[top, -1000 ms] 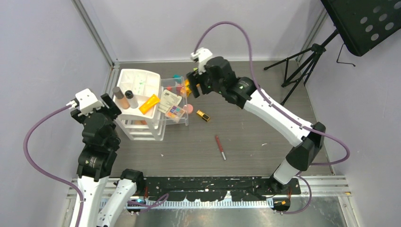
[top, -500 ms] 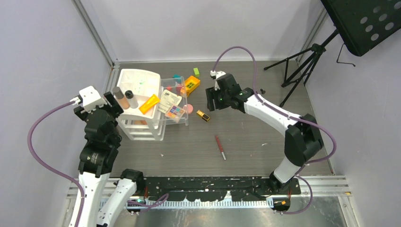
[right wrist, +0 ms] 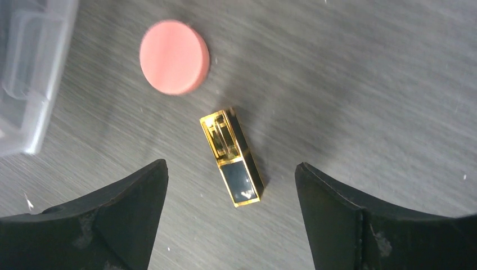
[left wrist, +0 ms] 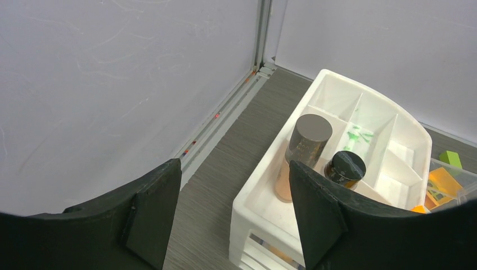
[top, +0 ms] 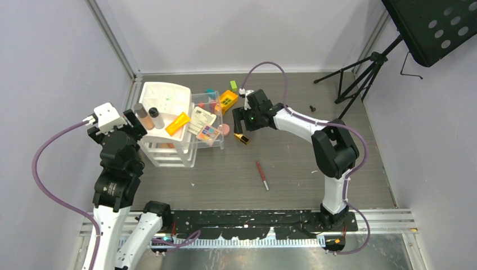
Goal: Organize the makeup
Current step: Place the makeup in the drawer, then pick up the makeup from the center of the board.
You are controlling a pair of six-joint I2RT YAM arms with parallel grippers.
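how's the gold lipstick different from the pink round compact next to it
The lipstick is a long, boxy, glossy gold-and-black case; the compact is a flat, plain pink disc. The compact lies closer to the clear organizer than the lipstick. Both lie loose on the table, ungripped.

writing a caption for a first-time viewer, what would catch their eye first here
The right end effector hangs open straight above a gold-black lipstick lying on the table, a round pink compact just beside it. To the left, a white organizer holds two bottles and an orange tube, and a red pencil lies alone nearer the arm bases.
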